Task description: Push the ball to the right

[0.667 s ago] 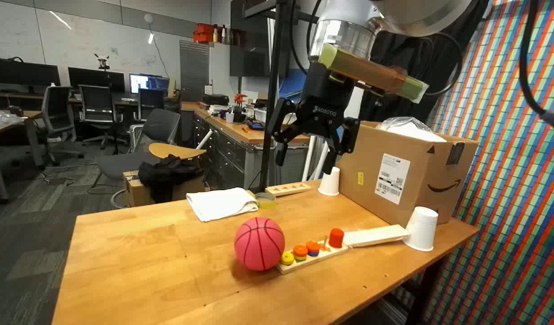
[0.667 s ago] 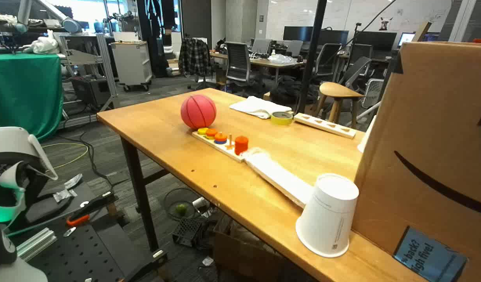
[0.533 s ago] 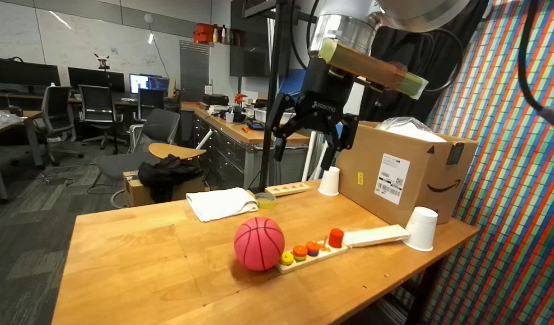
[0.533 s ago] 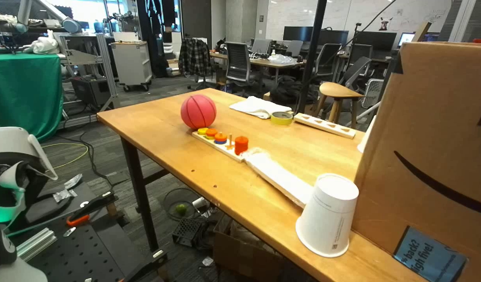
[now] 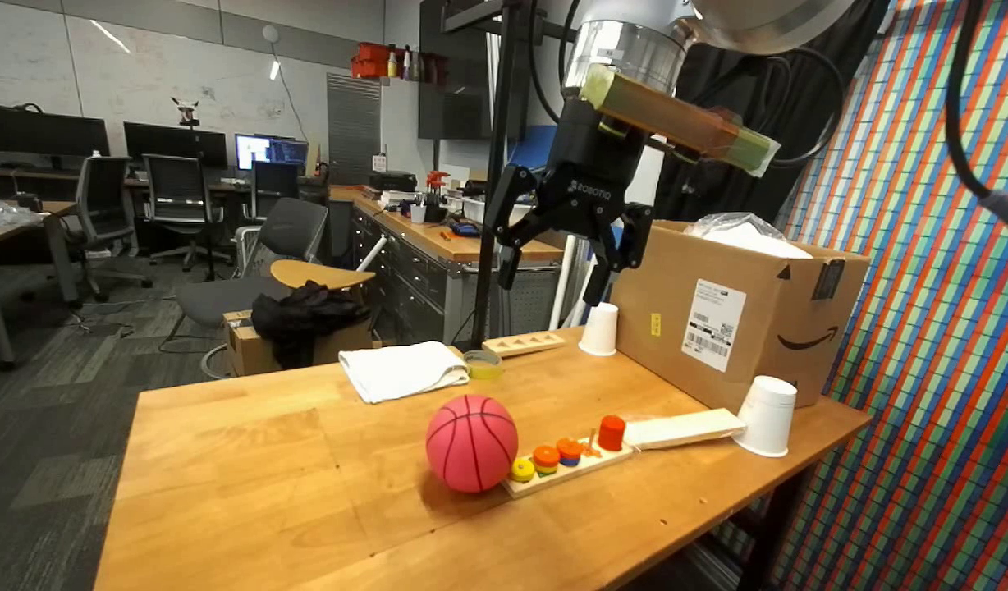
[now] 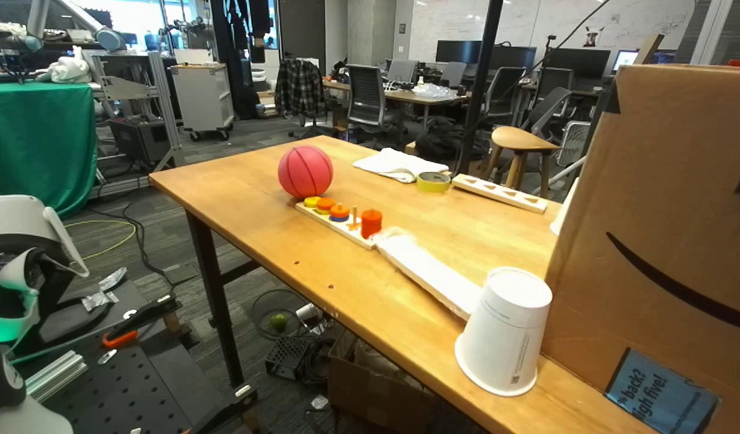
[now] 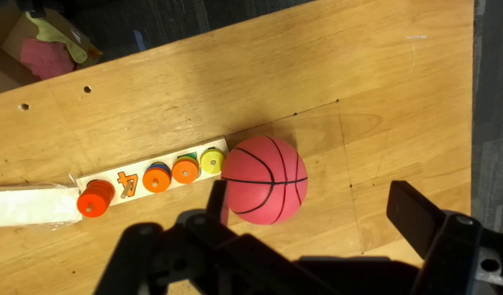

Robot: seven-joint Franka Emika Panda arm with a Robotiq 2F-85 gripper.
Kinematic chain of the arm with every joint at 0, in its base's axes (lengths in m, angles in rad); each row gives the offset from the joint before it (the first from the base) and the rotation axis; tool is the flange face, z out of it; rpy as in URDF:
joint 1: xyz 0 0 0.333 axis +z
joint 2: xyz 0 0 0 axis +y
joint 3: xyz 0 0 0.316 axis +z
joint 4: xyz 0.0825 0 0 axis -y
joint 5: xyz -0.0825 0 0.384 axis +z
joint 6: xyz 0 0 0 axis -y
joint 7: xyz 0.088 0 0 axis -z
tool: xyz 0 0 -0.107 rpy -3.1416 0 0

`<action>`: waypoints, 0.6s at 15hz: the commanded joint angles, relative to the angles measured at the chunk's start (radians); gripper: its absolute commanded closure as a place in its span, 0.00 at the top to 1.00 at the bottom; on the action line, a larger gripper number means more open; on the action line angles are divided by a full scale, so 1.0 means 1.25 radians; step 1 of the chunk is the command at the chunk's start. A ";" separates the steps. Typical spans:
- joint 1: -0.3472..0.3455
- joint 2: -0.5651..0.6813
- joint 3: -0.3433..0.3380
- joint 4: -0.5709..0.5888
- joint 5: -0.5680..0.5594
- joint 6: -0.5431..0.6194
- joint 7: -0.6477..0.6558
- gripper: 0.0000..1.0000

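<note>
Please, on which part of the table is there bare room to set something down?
In an exterior view, the table is bare between its left edge, the ball and the towel. Another bare strip lies between the tape and the counting toy. Crowded: around the plank, from the counting toy to the front cup and box.

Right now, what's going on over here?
A robot arm hangs over a table, its job being to push the pink ball to the right. Its open jaws hold nothing and hang clear of the ball. The ball rests on the table beside one end of a wooden board holding coloured rings.
</note>
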 commanded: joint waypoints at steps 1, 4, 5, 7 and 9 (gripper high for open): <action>0.011 0.005 -0.002 0.000 0.005 0.009 -0.010 1.00; 0.042 0.020 0.012 -0.010 0.007 0.061 -0.063 1.00; 0.053 0.029 0.016 -0.010 0.007 0.079 -0.083 1.00; 0.079 0.061 0.029 -0.002 0.004 0.113 -0.121 1.00; 0.102 0.097 0.040 0.007 0.004 0.139 -0.153 1.00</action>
